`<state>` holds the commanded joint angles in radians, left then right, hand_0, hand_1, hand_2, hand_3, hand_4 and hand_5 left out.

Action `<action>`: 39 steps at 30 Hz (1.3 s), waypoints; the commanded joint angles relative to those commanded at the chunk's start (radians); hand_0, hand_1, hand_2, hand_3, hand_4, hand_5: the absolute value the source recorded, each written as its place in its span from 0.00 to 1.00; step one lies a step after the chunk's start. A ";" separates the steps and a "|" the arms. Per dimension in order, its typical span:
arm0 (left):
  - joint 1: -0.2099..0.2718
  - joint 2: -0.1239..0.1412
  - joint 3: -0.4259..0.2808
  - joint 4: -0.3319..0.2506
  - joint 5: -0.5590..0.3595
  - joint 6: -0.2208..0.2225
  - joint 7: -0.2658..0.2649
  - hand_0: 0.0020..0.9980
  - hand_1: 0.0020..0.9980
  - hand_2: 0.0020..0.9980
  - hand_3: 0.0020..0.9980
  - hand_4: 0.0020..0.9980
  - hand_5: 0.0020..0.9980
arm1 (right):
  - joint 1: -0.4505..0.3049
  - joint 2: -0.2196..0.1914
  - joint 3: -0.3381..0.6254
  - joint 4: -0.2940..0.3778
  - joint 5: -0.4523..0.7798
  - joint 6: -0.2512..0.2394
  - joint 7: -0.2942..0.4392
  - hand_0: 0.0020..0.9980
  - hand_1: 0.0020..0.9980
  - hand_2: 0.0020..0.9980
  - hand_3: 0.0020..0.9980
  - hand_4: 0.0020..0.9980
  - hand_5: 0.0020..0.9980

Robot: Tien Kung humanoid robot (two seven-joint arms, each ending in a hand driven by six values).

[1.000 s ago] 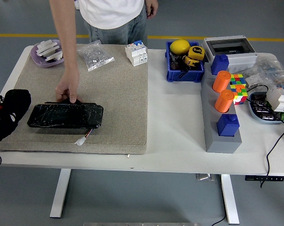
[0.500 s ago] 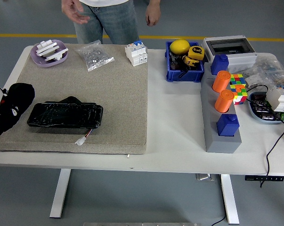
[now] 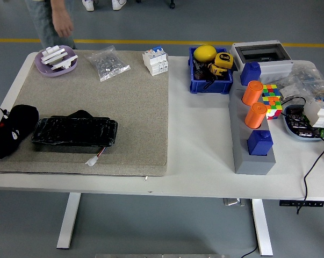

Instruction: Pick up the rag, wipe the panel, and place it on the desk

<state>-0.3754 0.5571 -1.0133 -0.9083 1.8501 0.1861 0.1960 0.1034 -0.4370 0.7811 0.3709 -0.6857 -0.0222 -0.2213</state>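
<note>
Far side: person (image 3: 53,21) now farther left.

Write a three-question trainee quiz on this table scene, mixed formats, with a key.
1. True or false: the black glossy rectangular panel lies on the beige felt mat.
2. Multiple choice: the small white connector lies (A) past the panel's far edge, (B) off the panel's near right corner, (C) inside the blue plastic bin.
3. Fill in: the two orange cylinders stand on the ____ block.

Key: 1 true; 2 B; 3 grey.
</note>
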 joint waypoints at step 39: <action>0.109 0.039 -0.235 -0.248 -0.305 -0.043 -0.141 0.70 0.82 0.84 0.80 1.00 0.43 | -0.009 -0.002 0.000 -0.004 0.000 0.001 0.000 0.76 0.61 0.63 0.62 1.00 0.64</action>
<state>-0.2666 0.5961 -1.2484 -1.1563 1.5451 0.1434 0.0550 0.0946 -0.4389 0.7815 0.3667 -0.6861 -0.0208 -0.2216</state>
